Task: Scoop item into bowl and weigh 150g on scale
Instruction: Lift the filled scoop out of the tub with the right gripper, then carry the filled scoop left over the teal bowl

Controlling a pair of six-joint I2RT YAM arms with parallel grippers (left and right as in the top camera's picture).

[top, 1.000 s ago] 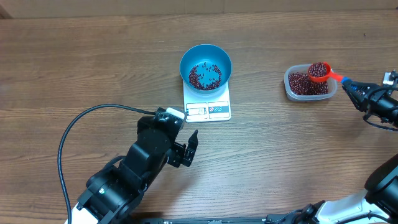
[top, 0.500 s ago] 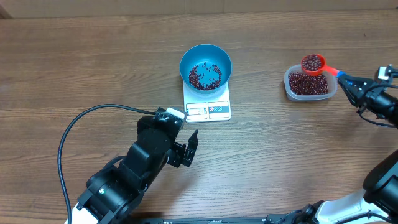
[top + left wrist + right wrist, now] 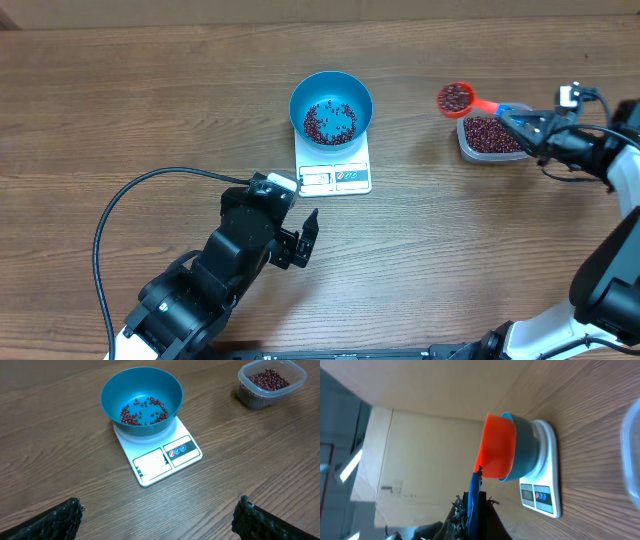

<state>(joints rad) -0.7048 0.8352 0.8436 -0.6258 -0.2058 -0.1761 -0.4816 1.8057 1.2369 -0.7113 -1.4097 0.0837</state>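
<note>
On the brown wood-grain table [image 3: 120, 100], before a cardboard panel [image 3: 420, 445], the round blue plastic bowl [image 3: 300, 100] of red-brown beans [image 3: 330, 122] sits atop the white scale [image 3: 335, 178]. Left gripper [image 3: 152, 522] gapes wide, empty; right gripper [image 3: 510, 118] pinches the loaded orange plastic scoop [image 3: 455, 97].

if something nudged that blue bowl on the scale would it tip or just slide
Probably slides rather than tips: the blue bowl is wide, with only a thin scatter of beans low inside. Likely light, so a small push could shift it on the smooth white scale, whose far end it covers.
</note>
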